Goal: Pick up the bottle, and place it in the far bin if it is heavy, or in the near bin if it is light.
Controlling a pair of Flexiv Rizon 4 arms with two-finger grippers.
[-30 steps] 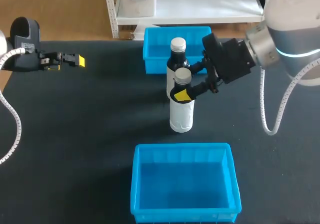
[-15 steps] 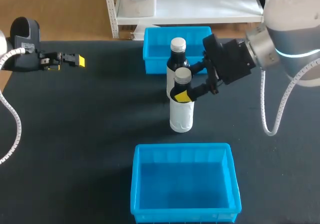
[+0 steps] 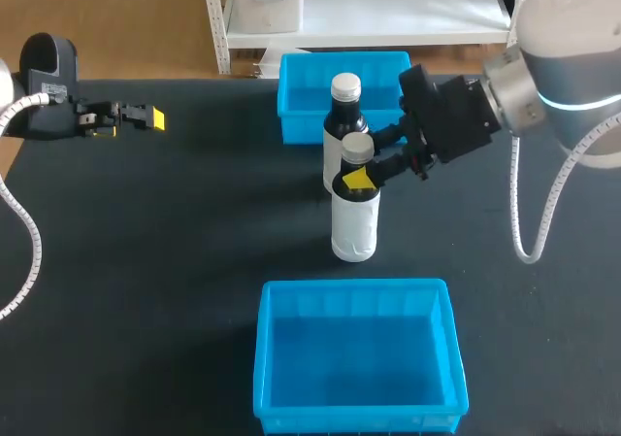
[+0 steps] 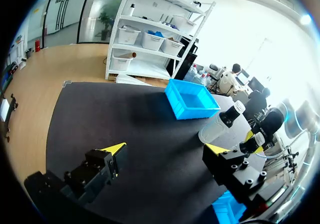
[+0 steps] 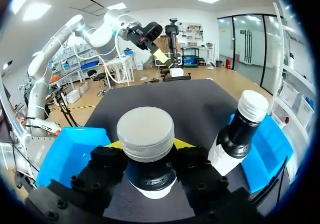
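The white plastic bottle [image 3: 354,224] with a ribbed pale cap stands upright mid-table, between the two bins. The right gripper [image 3: 357,176] is clamped around its neck. Just behind stands a dark glossy bottle [image 3: 344,120]. Beyond is the far bin [image 3: 301,116], nearer the near bin [image 3: 267,358], both blue plastic boxes. The left gripper [image 4: 165,148] hangs with fingers apart over the black mat [image 3: 175,222].

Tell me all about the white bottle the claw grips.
The white bottle is upright mid-table, between the far bin and near bin. Its body looks like white plastic, with a dark neck and a pale screw cap. The right claw clamps its neck from both sides. A dark bottle stands just behind it; whether they touch is unclear.
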